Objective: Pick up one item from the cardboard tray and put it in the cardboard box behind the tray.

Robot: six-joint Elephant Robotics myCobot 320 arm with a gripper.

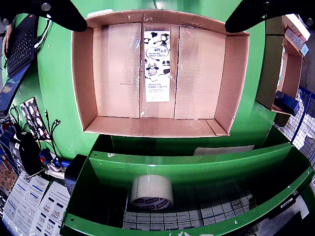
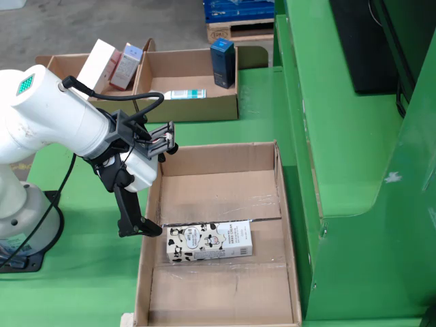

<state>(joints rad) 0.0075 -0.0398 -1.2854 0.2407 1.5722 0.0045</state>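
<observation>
A white hand cream carton with cow print (image 2: 209, 241) lies flat on the floor of a large open cardboard box (image 2: 286, 204). In the wrist view the carton (image 1: 157, 66) lies in the middle of the box (image 1: 81, 73), under the camera. My gripper (image 2: 158, 187) hangs over the box's left wall in the fixed view, open and empty. In the wrist view, the gripper (image 1: 156, 24) shows as black fingers spread wide in the two top corners, with nothing between them.
Behind the big box stand two joined cardboard trays (image 2: 194, 109) with an upright dark blue box (image 2: 222, 63), a lying teal-and-white box (image 2: 184, 94) and pink and white boxes (image 2: 112, 61). A green frame (image 2: 340, 136) rises on the right. A tape roll (image 1: 151, 191) sits on a green shelf.
</observation>
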